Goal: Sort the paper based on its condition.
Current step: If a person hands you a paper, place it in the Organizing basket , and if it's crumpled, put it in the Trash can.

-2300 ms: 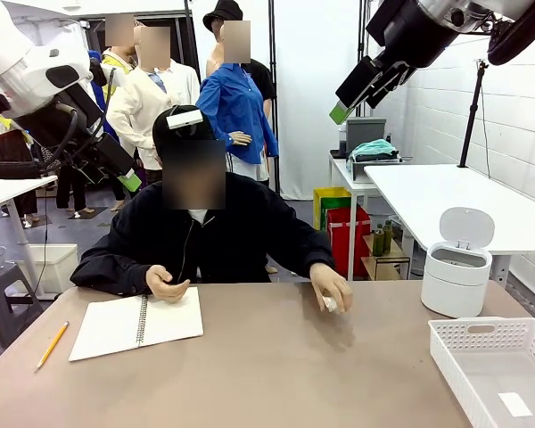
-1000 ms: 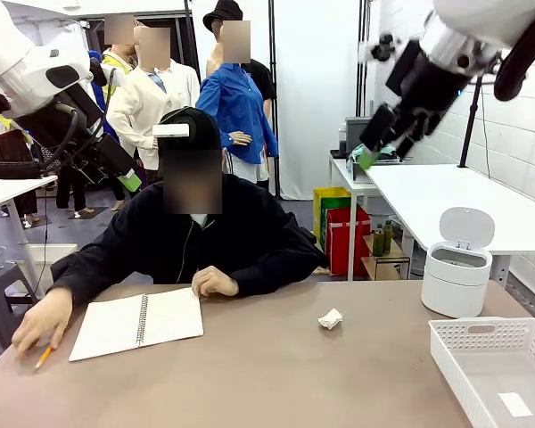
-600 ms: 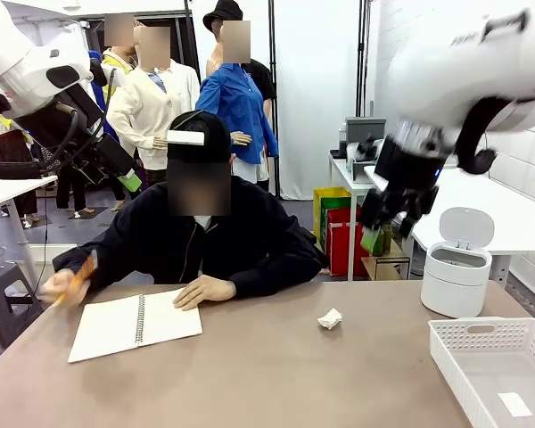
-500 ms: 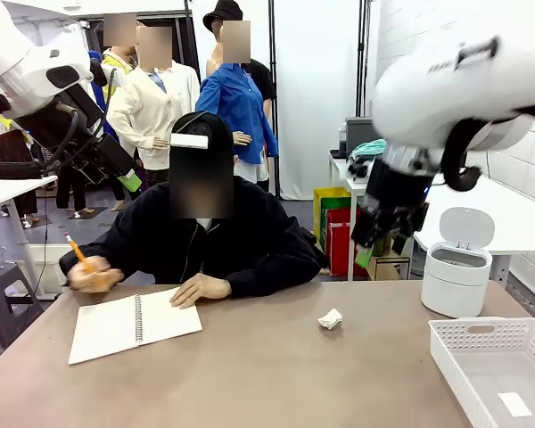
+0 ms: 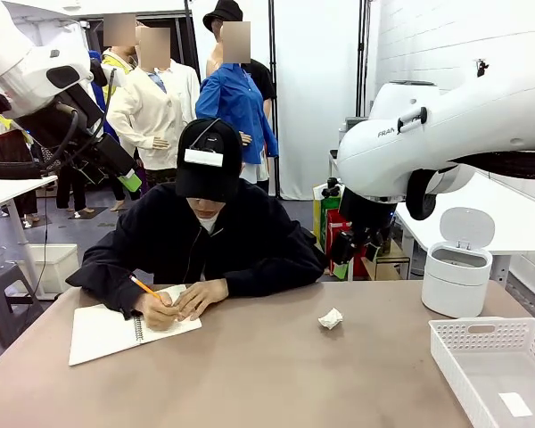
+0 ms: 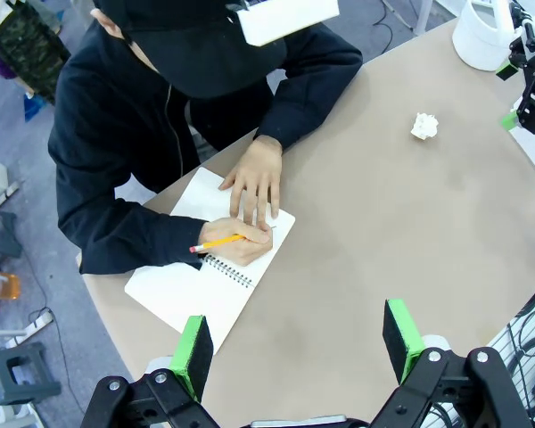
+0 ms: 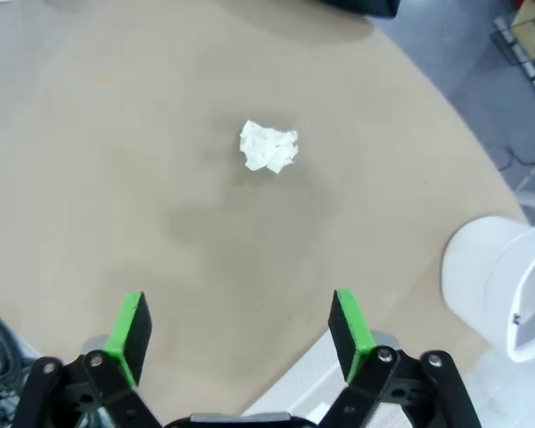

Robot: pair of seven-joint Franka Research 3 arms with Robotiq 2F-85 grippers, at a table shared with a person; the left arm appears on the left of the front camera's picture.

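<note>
Paper wad [image 5: 330, 318] lies between notebook [image 5: 102, 332] and white bin [image 5: 456, 278]; left fingers [image 6: 193, 352] and right fingers [image 7: 132, 332] spread.

Paper wad [image 5: 330, 318] crumpled, creased; table [image 5: 276, 374] matt, smooth; bin [image 5: 456, 283] glossy white plastic; basket [image 5: 452, 361] perforated plastic.

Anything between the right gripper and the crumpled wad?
Nothing visible. The right gripper is open above the table, and bare tabletop lies between its pads and the paper wad. The person's hands are over at the notebook, apart from it.
</note>
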